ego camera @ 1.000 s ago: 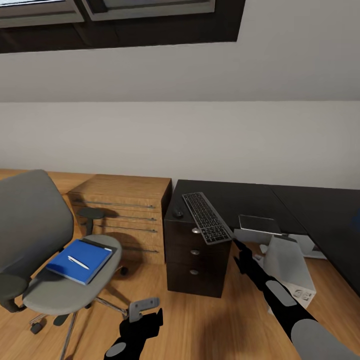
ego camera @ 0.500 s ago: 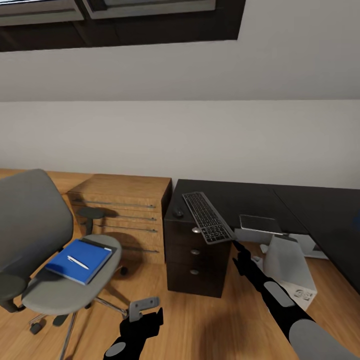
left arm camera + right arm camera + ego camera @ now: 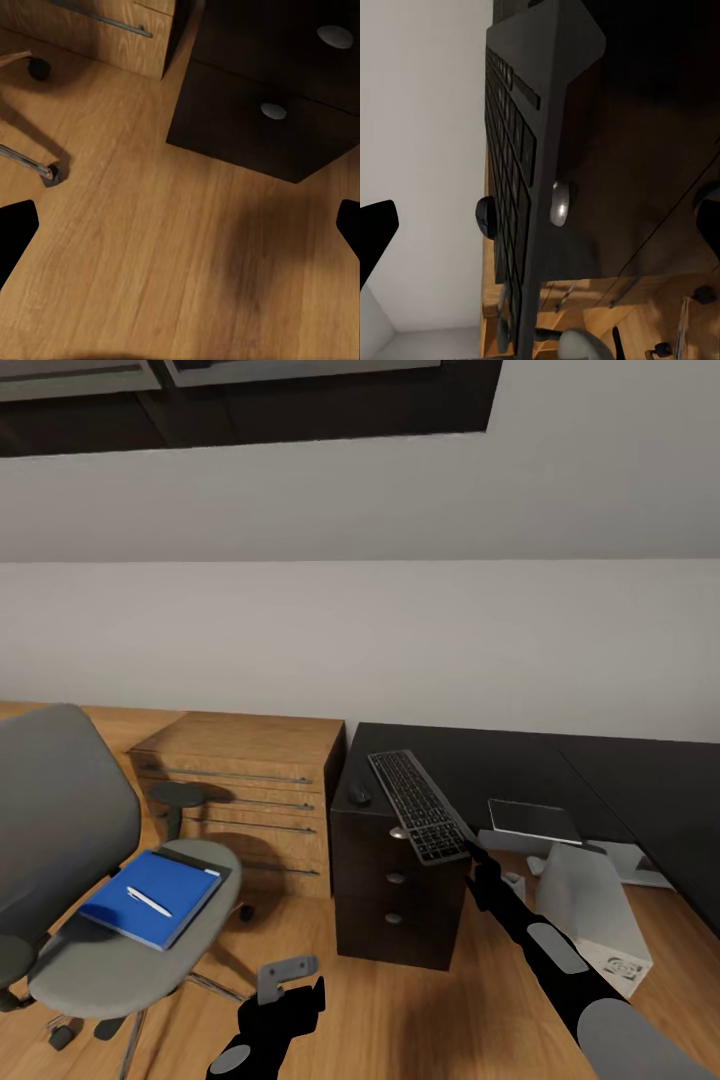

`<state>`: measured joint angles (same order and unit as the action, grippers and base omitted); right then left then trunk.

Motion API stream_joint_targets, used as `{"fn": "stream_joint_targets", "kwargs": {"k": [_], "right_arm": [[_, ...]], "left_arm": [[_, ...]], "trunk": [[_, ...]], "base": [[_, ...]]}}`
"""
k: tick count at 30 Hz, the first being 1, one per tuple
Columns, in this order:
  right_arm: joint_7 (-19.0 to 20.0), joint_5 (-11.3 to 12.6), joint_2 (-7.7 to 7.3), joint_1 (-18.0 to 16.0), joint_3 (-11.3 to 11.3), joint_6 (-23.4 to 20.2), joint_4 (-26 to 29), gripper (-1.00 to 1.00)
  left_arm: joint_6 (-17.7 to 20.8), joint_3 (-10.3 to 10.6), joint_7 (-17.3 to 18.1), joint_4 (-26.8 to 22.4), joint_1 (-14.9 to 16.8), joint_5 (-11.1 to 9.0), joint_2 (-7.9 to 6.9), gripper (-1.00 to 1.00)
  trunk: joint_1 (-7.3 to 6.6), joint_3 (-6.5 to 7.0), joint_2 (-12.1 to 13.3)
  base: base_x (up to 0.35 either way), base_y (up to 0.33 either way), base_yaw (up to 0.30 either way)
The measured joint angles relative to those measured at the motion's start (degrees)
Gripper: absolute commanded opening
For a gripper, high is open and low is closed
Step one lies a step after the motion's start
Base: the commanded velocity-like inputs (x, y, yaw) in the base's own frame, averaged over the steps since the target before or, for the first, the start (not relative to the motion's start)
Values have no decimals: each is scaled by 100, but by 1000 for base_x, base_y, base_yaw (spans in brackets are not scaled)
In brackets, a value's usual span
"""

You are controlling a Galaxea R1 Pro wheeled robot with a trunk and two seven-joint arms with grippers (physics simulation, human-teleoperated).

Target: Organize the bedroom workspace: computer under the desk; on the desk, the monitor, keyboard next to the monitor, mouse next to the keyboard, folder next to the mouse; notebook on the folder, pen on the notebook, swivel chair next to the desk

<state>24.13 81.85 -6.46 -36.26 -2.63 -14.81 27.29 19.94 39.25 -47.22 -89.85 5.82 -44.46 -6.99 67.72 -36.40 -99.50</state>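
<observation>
The dark keyboard (image 3: 418,805) lies on the black desk (image 3: 470,760), its near end hanging over the front edge. My right gripper (image 3: 470,850) hovers open just beyond that end; up close the keyboard (image 3: 521,172) runs between its spread fingers without being clamped. A black mouse (image 3: 358,794) rests left of the keyboard. On the grey swivel chair (image 3: 110,950) a blue notebook (image 3: 150,900) lies on a dark folder (image 3: 205,857), with a white pen (image 3: 148,901) on top. My left gripper (image 3: 285,982) hangs open low over the floor. A white computer case (image 3: 590,905) stands by the desk.
A black drawer unit (image 3: 395,895) sits under the desk's left end, and a wooden dresser (image 3: 240,795) stands against the wall beside it. A dark flat panel (image 3: 535,820) lies behind the computer case. Wooden floor (image 3: 150,255) stretches between chair and drawers.
The whole picture has shifted slightly, so the camera moved. My right gripper stays at the keyboard's near end, and the left arm keeps its place.
</observation>
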Motion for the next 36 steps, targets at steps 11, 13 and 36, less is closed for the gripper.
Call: {"fn": "stream_joint_targets", "kwargs": {"k": [11, 13, 36], "right_arm": [[-6, 0, 0, 0, 0, 0, -1, 100], [-2, 0, 0, 0, 0, 0, -1, 100], [0, -25, 231, 0, -16, -2, 6, 100]], "left_arm": [[2, 2, 0, 3, 0, -2, -3, 100], [9, 1, 0, 6, 0, -5, -1, 100], [18, 1, 0, 11, 0, -12, -1, 100]], "trunk": [[0, 0, 0], [1, 0, 0], [2, 0, 0]], "base": [[97, 27, 0], [53, 18, 0], [3, 1, 0]]}}
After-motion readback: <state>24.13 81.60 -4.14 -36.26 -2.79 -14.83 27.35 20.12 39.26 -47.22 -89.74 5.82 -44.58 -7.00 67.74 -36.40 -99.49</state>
